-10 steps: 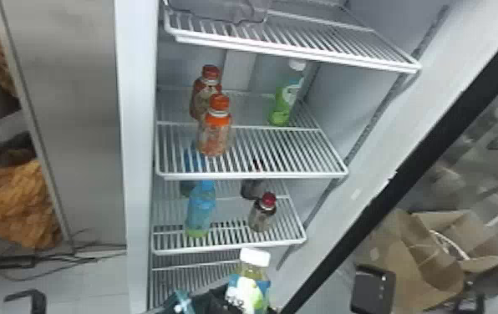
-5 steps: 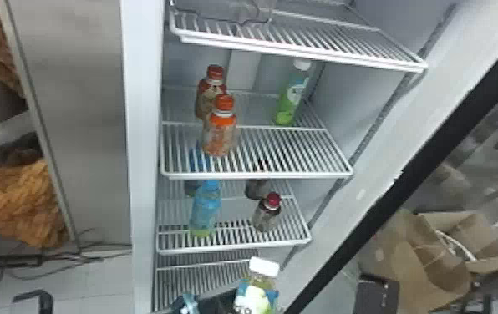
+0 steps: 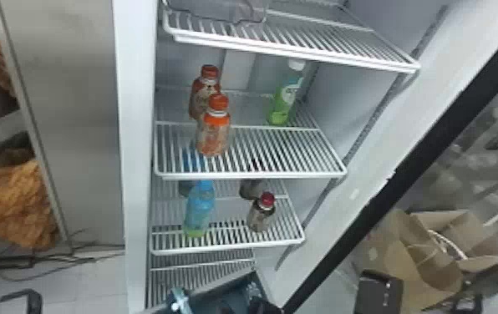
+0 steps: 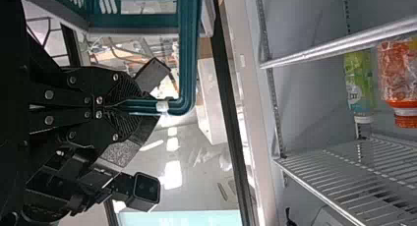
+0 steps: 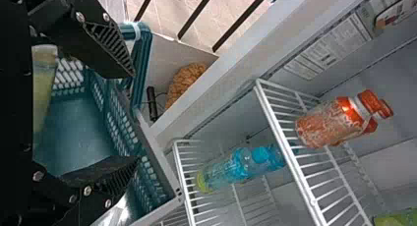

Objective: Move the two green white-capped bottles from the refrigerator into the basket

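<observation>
In the head view, one green white-capped bottle (image 3: pixel 284 100) stands far back on the right of the refrigerator's middle shelf (image 3: pixel 252 176); two orange-capped bottles (image 3: pixel 213 133) are to its left, one nearer. Half a second ago the other's white cap stood up at the near edge, over the basket (image 3: pixel 242 288); that bottle has since dropped down, and the right gripper (image 3: pixel 260 305) is low over the basket.

In the left wrist view, the left gripper (image 4: pixel 123 104) has its fingers pressed together on the basket's teal handle (image 4: pixel 186 54).

In the right wrist view, the right gripper's fingers are spread wide; the yellow-green bottle (image 5: pixel 43 88) is down in the basket, partly hidden behind the gripper.
</observation>
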You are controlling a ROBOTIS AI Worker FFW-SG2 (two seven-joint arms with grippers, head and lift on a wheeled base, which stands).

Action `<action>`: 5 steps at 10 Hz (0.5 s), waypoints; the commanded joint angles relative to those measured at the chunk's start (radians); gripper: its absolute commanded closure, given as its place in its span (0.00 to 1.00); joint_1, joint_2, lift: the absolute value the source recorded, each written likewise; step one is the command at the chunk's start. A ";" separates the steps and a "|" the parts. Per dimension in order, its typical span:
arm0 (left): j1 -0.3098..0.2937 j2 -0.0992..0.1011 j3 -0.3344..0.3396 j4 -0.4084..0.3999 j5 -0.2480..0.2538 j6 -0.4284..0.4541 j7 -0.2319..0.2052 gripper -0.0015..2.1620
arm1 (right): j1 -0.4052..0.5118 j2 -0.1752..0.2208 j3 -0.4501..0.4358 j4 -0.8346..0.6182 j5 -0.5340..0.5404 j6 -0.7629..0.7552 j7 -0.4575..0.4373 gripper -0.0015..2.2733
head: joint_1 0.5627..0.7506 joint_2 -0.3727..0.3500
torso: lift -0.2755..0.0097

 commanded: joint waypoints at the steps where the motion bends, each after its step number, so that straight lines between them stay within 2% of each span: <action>1: 0.000 0.000 -0.001 0.000 0.000 0.000 0.000 0.56 | 0.005 0.000 0.000 -0.002 0.007 -0.019 -0.001 0.18 | 0.70 0.03 | 0.95; 5: 0.003 0.000 0.001 0.000 0.000 -0.002 0.000 0.56 | 0.003 0.002 -0.020 -0.010 0.114 -0.112 -0.026 0.19 | 0.70 0.03 | 0.95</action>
